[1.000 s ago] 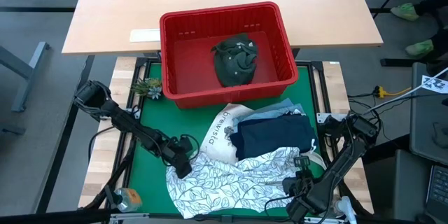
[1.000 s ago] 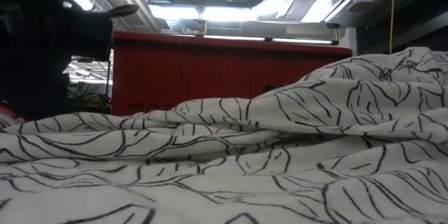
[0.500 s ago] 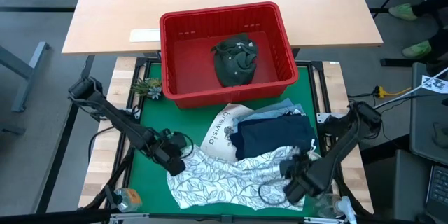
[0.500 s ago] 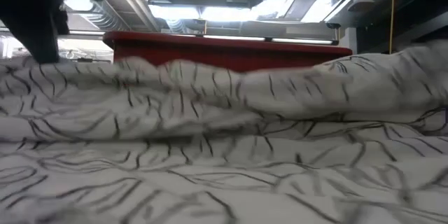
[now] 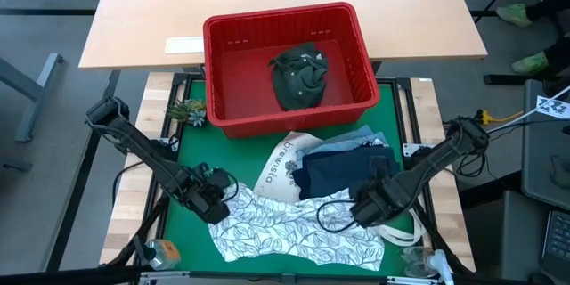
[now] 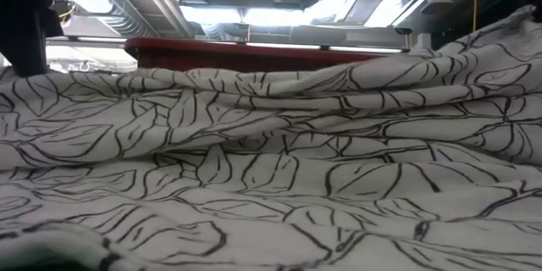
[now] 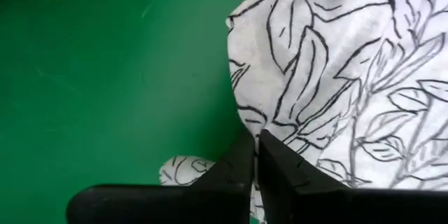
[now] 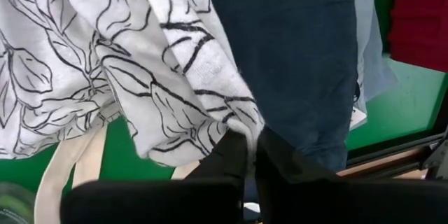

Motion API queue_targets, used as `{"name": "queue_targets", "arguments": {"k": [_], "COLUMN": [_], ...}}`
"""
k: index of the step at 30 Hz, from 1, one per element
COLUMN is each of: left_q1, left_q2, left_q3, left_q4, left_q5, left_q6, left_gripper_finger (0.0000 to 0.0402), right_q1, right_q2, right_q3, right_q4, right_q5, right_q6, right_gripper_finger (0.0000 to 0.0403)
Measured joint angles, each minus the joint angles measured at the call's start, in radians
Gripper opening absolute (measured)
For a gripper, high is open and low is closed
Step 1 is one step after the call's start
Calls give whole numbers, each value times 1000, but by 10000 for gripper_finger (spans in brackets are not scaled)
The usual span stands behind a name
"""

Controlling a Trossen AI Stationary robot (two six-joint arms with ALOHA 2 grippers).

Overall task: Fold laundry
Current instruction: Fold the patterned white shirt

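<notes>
A: Laundry is crowding the low camera; the white leaf-print garment (image 6: 271,161) is hiding nearly everything there except the red basket (image 6: 254,51) rim.

B: Where is it lying?

A: On the green surface (image 5: 191,156), in front of the navy garment (image 5: 343,174). The left claw (image 5: 216,207) is pinching its left edge shut, and the right claw (image 5: 363,211) is pinching its right edge shut. An olive garment (image 5: 300,73) is sitting in the basket.
</notes>
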Motion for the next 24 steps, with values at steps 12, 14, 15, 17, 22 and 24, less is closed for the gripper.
{"name": "queue_targets", "arguments": {"k": [12,14,15,17,22,24], "left_q1": [29,35,40,52,107,133], "left_q2": [0,0,0,0,0,0], "left_q3": [-51,-68,-81,-117,-218,-253], "left_q4": [111,176,216,305,492,555], "left_q5": [-53,-91,-109,-133,-129,-127], "left_q6": [1,1,1,2,2,1], "left_gripper_finger": [110,124,129,135,137,137], "right_q1": [-1,-1,-1,-1,-1,-1], "right_q2": [2,2,2,2,2,2], "right_q3": [0,0,0,0,-1,-1], "right_q4": [-2,-2,-2,-2,-1,-1], "right_q5": [-11,-12,-11,-12,-12,-12], "right_q6": [-2,-2,-2,-2,-3,-3], "right_gripper_finger": [12,12,12,12,12,12]}}
